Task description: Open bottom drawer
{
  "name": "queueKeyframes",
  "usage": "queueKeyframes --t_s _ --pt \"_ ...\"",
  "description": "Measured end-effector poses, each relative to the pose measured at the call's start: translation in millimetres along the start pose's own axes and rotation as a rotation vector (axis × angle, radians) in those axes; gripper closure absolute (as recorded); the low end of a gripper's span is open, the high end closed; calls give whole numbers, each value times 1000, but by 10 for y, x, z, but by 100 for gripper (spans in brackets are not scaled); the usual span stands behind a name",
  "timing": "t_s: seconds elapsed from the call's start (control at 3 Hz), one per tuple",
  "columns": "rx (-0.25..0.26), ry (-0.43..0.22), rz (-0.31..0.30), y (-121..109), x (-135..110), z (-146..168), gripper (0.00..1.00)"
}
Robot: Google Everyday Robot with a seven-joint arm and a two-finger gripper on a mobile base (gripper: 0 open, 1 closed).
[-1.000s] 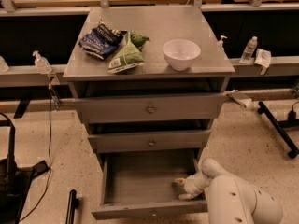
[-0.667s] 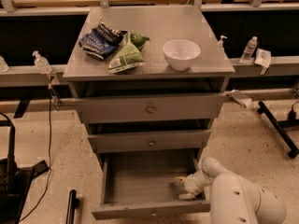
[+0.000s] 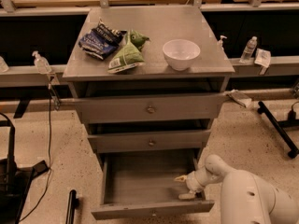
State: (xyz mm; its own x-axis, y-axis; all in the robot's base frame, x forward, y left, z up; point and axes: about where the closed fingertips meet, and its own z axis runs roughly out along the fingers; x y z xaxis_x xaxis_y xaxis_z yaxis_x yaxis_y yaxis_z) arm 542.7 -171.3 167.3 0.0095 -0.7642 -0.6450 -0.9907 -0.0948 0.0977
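Almost nothing has moved since the earlier frame: the bottom drawer [image 3: 140, 183] stands pulled out as far as before, and the hand [image 3: 181, 187] stays inside it at the front right corner.

A grey metal drawer cabinet fills the middle of the view, seen from above and in front. Its flat worktop [image 3: 149, 24] carries a few things. Below it, the top drawer [image 3: 117, 108] and the middle drawer [image 3: 121, 142] are both closed, each with a small round knob. The bottom drawer's plain grey tray is bare, its narrow front panel nearest the camera.

The white robot arm [image 3: 252, 199] reaches in from the lower right. Its two fingers are spread apart and hold nothing.

On the worktop, a white bowl [image 3: 181, 53] sits right of centre. A blue snack bag [image 3: 100, 39] and a green snack bag [image 3: 127, 55] lie touching on the left.
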Motion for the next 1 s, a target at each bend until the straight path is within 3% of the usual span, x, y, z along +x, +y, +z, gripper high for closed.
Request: queueKeyframes --t_s 0.33,0.67,1.0 --pt "22 -66 -38 35 -40 -115 2" --pt "42 -156 -131 93 -135 -289 0" --pt "42 -156 -131 93 -135 -288 0"
